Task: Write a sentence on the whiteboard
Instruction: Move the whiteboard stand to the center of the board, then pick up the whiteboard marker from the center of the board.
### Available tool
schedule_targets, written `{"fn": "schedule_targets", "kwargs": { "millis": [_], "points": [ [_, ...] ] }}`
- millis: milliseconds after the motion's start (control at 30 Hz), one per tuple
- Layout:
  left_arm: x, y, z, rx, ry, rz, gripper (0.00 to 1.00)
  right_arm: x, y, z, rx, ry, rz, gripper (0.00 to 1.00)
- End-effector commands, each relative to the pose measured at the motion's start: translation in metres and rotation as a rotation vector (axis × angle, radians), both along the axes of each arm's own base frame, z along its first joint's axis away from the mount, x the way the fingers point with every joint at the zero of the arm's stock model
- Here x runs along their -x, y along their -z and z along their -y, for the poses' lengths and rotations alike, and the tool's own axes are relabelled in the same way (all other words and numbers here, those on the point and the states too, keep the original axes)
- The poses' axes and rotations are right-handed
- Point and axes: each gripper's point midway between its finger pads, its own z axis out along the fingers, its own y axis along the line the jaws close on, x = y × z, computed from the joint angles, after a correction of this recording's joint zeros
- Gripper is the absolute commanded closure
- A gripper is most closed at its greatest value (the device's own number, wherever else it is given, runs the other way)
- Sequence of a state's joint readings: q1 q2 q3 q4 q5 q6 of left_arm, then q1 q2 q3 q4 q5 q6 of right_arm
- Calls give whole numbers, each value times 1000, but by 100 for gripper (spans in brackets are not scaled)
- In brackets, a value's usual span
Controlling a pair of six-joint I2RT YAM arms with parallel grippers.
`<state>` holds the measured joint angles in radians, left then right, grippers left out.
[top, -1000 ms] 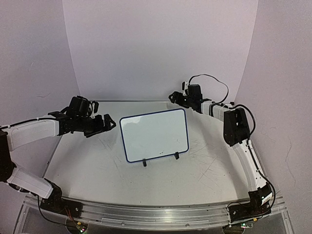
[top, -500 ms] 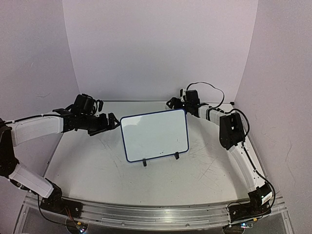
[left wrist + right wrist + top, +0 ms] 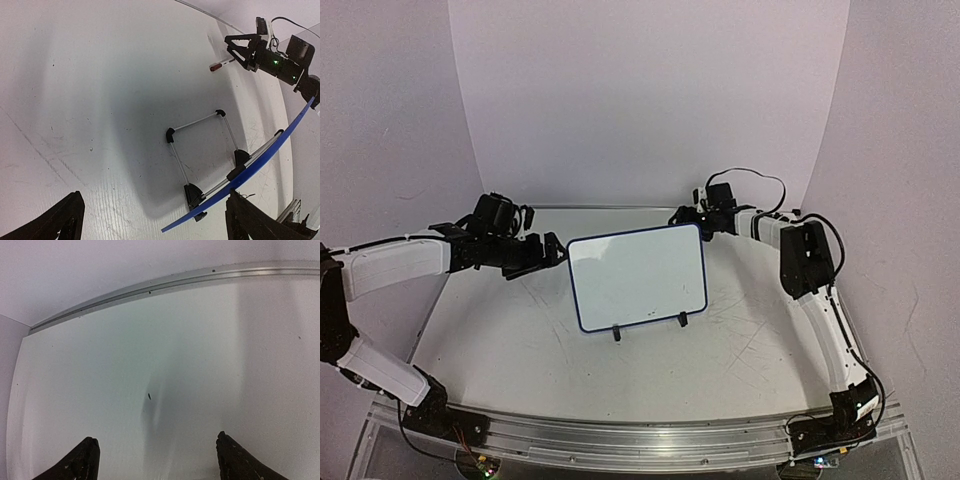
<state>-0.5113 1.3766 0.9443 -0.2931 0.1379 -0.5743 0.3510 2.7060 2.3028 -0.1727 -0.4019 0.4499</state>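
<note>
The whiteboard [image 3: 637,277] is standing upright mid-table [image 3: 500,340], its face showing plain white, with room lying open in front. The left pincer [image 3: 550,252] is gaping empty just beside its left edge. The right pincer [image 3: 682,215] is gaping empty behind its far right corner.

**Two arms: white shells, black joints**

Left arm [image 3: 395,268]: long white shell links with black joint housings between them. A thin black cable runs along the upper link. The wrist is a black cluster. Left claw [image 3: 550,252]: two black tapered fingers.

Right arm [image 3: 825,325]: same white shells, with a boxy black joint block midway and a black cable looping above the wrist. Right claw [image 3: 229,49]: black, angular, triangular frame, with a small green light on the housing behind it.

Base mounts are black, with thin wires trailing from them.
</note>
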Motion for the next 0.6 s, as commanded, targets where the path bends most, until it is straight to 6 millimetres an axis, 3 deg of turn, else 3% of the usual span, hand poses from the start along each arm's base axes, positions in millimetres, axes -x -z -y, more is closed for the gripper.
{"fn": "schedule_targets", "kwargs": {
  "millis": [0,567],
  "points": [
    [-3,-30,5,32,9,63,1,17,-32,13,73,-37,10,20],
    [-5,-29,8,15,30,64,0,91,-9,63,390,-126,-91,23]
  ]
}}
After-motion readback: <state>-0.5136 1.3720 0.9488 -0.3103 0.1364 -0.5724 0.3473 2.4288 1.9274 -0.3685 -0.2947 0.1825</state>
